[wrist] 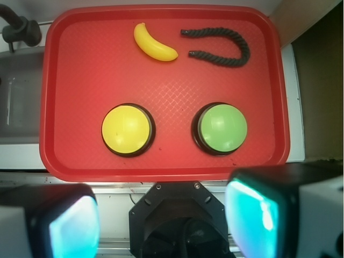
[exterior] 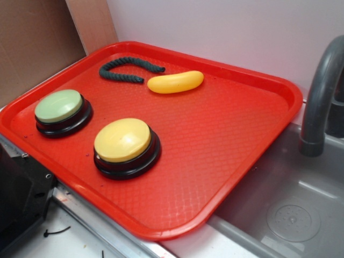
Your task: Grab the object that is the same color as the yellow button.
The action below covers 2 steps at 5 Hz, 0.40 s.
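I find the red tray (wrist: 161, 166) laid flat, partly over the sink basin (exterior: 290, 215), so that all four items sit in one reachable plane under my wrist camera. The yellow button (wrist: 128, 130) and the green button (wrist: 220, 129) stand side by side on the near half, apart from each other. The target, the yellow toy banana (wrist: 155, 47), lies flat at about 11 o'clock from tray centre in the wrist view, just beside the open ends of the dark green rope piece (wrist: 220, 45) but not touching it, which curls at 1 o'clock. I judge that gap enough for a descent on the banana alone, and its colour matches the yellow dome.

The gripper (wrist: 161, 215) hangs high over the near tray edge, at 6 o'clock in the wrist view. The jaws stand wide apart and hold nothing, the two pads showing at the lower corners, blurred and cut by the frame.

The gripper is absent from the exterior view, so its height over the tray can't be seen there. The grey faucet (exterior: 322, 97) is cropped at the right edge, and the tray's near corner hides part of the tabletop
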{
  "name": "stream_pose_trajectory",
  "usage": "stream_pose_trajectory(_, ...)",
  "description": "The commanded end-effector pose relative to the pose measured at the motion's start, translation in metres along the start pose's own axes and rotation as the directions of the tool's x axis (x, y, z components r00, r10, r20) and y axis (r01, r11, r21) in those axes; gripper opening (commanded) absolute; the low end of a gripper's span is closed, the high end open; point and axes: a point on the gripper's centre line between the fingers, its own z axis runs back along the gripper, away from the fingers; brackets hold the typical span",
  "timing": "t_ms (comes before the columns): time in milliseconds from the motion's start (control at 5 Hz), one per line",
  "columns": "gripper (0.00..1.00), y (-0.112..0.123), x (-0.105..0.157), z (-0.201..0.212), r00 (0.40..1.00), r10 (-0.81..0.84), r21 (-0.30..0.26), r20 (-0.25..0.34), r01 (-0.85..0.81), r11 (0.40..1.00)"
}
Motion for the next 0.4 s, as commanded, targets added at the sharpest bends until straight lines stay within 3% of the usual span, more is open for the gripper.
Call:
stream_pose_trajectory(0, 1.00, 0.000, 0.000, 0.000, 1.000, 0.000, 0.000, 0.000, 0.000, 1.000)
stream_pose_trajectory(200, 1.00, 0.002, 0.019, -0.009, 0.992, -0.119, 0.010, 0.033, 0.119, 0.993)
